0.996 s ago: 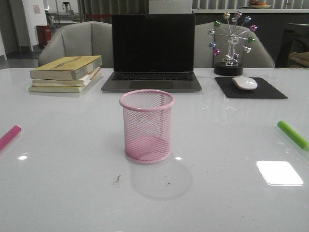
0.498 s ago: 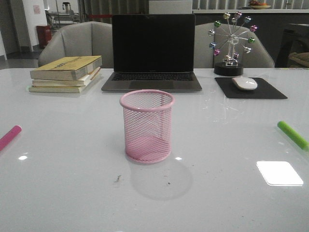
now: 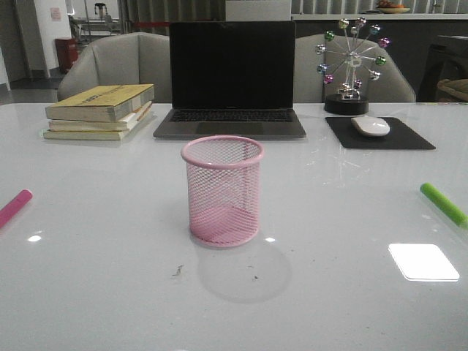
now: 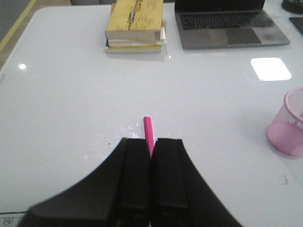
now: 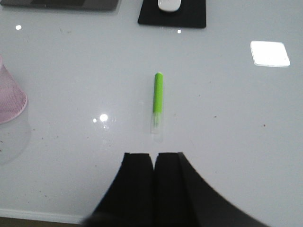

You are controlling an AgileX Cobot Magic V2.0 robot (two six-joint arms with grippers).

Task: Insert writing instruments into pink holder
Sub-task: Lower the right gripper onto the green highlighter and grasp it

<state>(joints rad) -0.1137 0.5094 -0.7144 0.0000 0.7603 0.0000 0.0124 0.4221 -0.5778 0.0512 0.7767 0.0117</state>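
The pink holder (image 3: pixel 223 191) stands upright in the middle of the table with nothing in it; its edge also shows in the wrist views (image 4: pixel 288 125) (image 5: pixel 8 97). The magenta marker (image 3: pixel 13 205) lies flat at the table's far left. In the left wrist view this marker (image 4: pixel 148 134) runs out from behind my left gripper (image 4: pixel 151 140), whose jaws are shut together above it. The lime green marker (image 3: pixel 443 203) lies flat at the far right. It rests (image 5: pixel 158 93) a little beyond my right gripper (image 5: pixel 154 154), which is shut and empty. Neither gripper shows in the front view.
At the back of the table are a stack of books (image 3: pixel 99 110), an open laptop (image 3: pixel 232 80), a white mouse (image 3: pixel 371 126) on a black pad and a ferris-wheel ornament (image 3: pixel 351 66). Chairs stand behind the table.
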